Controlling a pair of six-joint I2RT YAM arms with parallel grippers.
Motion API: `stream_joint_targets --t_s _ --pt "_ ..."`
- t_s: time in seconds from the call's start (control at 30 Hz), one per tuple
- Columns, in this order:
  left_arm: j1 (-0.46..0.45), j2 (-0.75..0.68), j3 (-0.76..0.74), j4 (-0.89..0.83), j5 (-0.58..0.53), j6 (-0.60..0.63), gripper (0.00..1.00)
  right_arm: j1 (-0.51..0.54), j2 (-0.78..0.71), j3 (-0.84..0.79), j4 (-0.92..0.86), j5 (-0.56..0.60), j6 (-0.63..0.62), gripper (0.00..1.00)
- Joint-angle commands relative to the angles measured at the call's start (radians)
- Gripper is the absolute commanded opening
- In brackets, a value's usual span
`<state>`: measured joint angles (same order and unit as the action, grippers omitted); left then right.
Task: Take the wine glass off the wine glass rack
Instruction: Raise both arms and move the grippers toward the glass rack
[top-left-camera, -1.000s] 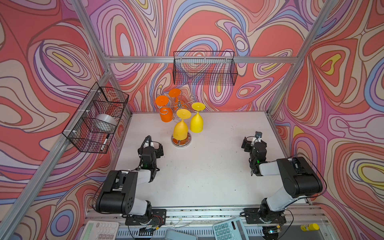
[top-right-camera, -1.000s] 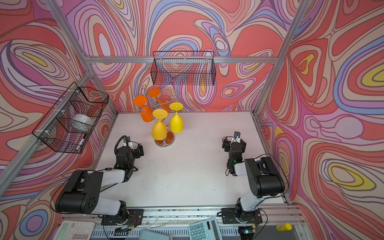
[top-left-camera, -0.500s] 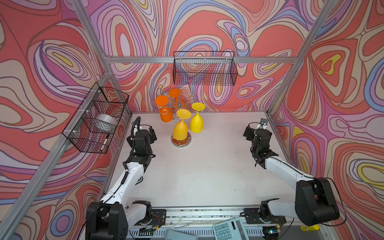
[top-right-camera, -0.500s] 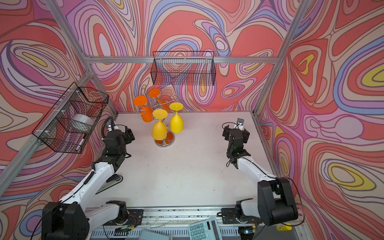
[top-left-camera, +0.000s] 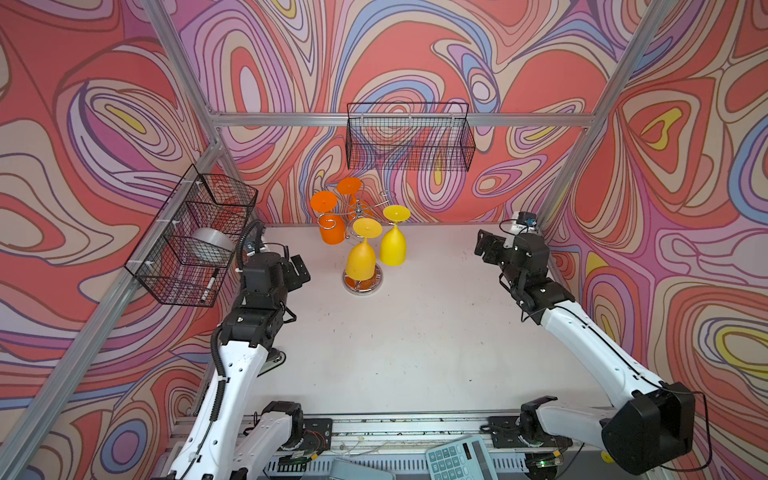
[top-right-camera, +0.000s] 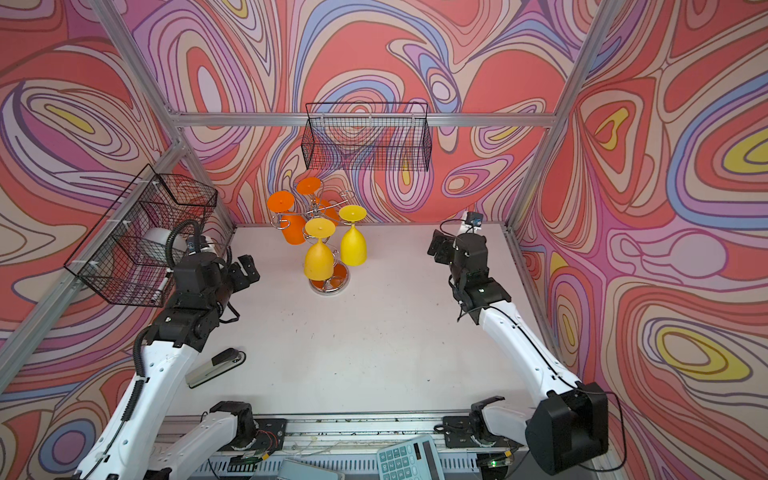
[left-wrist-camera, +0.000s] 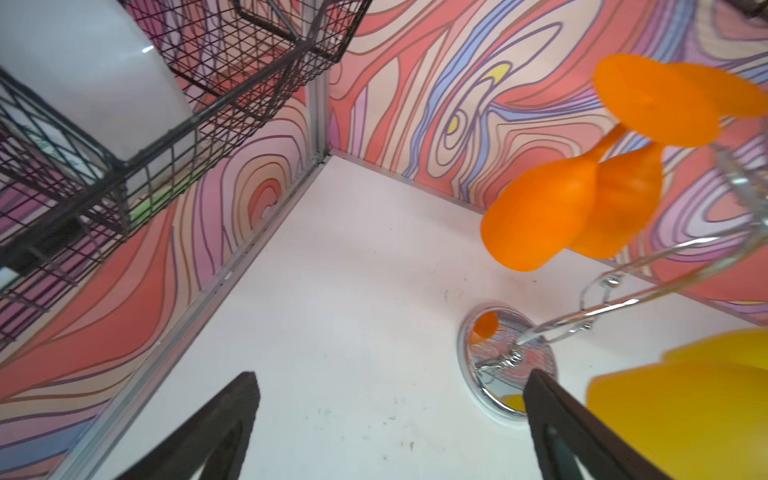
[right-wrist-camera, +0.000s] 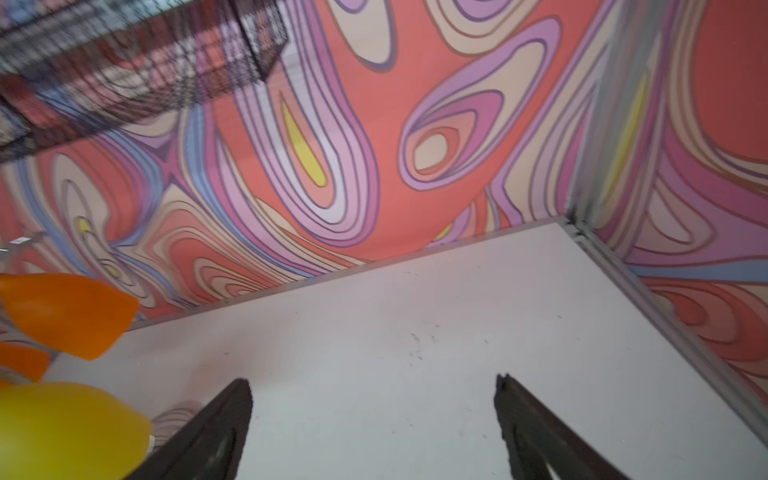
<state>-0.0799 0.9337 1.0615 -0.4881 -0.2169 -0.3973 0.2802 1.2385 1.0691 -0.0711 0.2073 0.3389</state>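
By the worktop's (top-left-camera: 415, 340) far edge, a snagged yellow plastic wine glass (top-left-camera: 361, 264) could tip the chrome wire rack (top-left-camera: 365, 286); left gripper (top-left-camera: 301, 272) and right gripper (top-left-camera: 482, 249) gape empty.

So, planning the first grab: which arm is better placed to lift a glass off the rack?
Left, likely: the open left end effector is nearer the front yellow wine glass on the wine glass rack; the right end effector is farther.

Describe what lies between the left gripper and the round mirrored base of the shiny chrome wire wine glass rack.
Only bare white tabletop lies between the left gripper and the chrome wire rack's mirrored base; both top views show this.
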Motion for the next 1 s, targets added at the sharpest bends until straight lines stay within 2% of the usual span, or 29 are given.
stream_joint_targets --t_s 0.0,0.1,0.37,0.47,0.57,0.73,0.97 --pt "-0.006 -0.033 0.047 -0.170 0.238 -0.087 1.00 0.027 0.041 0.101 -0.116 -0.181 0.149 0.91" --pt "-0.006 -0.047 0.079 -0.228 0.397 -0.132 0.98 0.028 0.088 0.189 -0.124 -0.353 0.299 0.87" --pt "-0.006 -0.083 0.103 -0.244 0.734 -0.362 0.96 0.030 0.251 0.358 -0.034 -0.634 0.616 0.78" --pt "-0.006 -0.084 0.098 -0.195 0.821 -0.451 0.96 0.031 0.298 0.370 0.072 -0.709 0.745 0.75" --pt "-0.006 -0.086 0.067 -0.098 0.896 -0.573 0.96 0.043 0.332 0.392 0.119 -0.732 0.816 0.73" --pt "-0.006 -0.103 -0.027 0.084 0.949 -0.778 0.96 0.069 0.396 0.432 0.163 -0.764 0.891 0.69" --pt "-0.006 -0.134 -0.062 0.138 0.891 -0.872 0.95 0.111 0.459 0.463 0.197 -0.763 0.939 0.66"
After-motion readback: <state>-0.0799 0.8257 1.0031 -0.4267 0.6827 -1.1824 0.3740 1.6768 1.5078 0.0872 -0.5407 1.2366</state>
